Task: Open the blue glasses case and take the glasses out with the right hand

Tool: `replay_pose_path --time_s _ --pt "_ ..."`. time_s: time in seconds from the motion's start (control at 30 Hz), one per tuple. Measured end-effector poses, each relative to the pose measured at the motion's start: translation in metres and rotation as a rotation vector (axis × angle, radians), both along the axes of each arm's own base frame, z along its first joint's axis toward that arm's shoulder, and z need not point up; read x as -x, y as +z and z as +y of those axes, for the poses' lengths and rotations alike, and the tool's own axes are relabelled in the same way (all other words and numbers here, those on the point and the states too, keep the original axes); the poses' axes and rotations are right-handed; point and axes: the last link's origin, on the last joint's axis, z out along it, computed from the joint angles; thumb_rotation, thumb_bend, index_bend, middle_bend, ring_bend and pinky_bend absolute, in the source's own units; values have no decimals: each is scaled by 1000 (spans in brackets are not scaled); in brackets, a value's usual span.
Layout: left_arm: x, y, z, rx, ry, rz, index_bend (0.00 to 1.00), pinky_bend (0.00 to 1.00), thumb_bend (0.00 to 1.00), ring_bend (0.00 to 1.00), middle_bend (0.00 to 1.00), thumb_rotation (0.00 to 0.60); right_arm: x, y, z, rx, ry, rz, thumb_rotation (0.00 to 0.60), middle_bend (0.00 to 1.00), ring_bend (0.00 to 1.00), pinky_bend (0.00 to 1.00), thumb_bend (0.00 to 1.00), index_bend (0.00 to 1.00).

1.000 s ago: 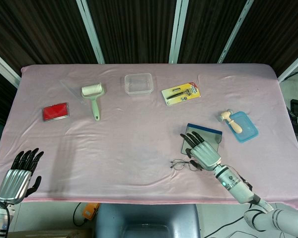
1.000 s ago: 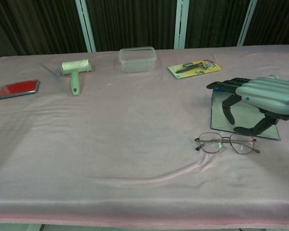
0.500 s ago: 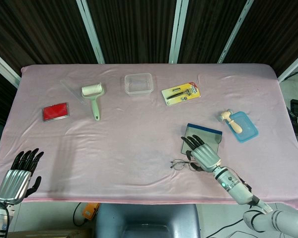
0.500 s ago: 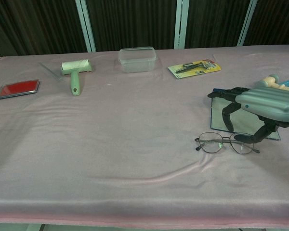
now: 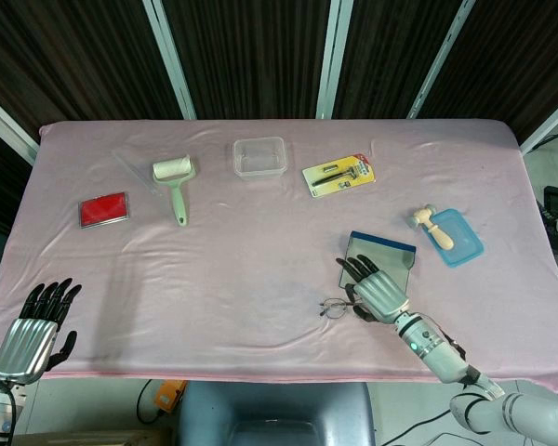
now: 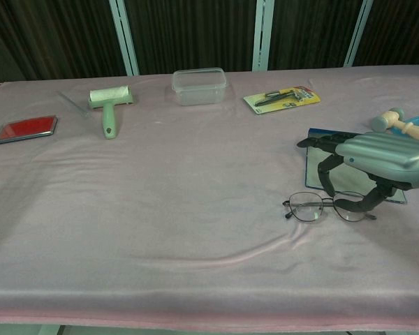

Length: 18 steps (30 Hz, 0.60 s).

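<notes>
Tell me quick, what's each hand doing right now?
Left hand: open, holding nothing.
Right hand: open, fingers spread over the glasses, not gripping them.

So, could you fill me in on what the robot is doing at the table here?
The right hand hangs low over the glasses, which lie on the pink cloth in front of the open blue glasses case. Its fingers are spread and curved down; whether they touch the frame is hard to tell. The left hand rests open at the table's near edge, holding nothing.
</notes>
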Motion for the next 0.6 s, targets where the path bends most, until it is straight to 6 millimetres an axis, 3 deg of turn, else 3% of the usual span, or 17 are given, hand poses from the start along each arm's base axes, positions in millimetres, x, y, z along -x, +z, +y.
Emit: replay_pose_path --time_s 0.6 --pt "0 1 0 2 -2 -4 0 37 436 0 0 600 0 0 -3 2 -24 -22 600 31 0 0 491 673"
